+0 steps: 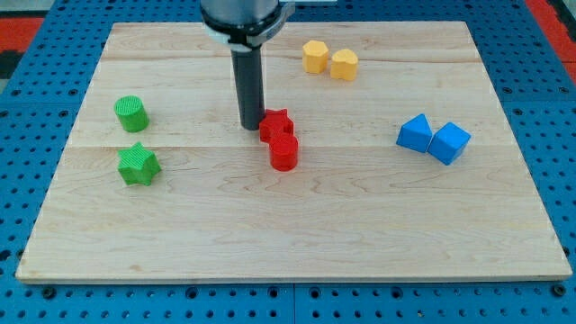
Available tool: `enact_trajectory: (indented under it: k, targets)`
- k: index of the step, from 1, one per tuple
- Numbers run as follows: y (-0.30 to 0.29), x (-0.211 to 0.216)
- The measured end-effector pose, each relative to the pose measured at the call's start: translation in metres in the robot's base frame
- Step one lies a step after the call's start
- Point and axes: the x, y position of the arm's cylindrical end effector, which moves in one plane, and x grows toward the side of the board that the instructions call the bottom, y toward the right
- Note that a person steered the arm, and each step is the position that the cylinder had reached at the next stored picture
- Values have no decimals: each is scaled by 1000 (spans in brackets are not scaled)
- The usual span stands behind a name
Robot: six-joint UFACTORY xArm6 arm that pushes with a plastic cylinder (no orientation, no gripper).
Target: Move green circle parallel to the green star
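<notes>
You will find no readable text, label, brand, number or sign anywhere here, neither on the blocks nor on the bench.

Two red blocks (280,139) touch mid-board, two yellow blocks (329,59) at top, two blue blocks (434,138) at right.

Eight blocks in all, two of each colour: green circle (131,113), green star (138,165); red star (276,124), red cylinder (283,153); two yellow blocks (315,56) (344,65); two blue blocks (415,133) (449,143).
</notes>
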Motion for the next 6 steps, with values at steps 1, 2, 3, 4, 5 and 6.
enact_trajectory:
  k: [1, 2, 3, 4, 5, 6]
  targets:
    - [11, 26]
    - [43, 59]
    - [81, 83]
    - [105, 94]
    - [96, 69]
    - [135, 70]
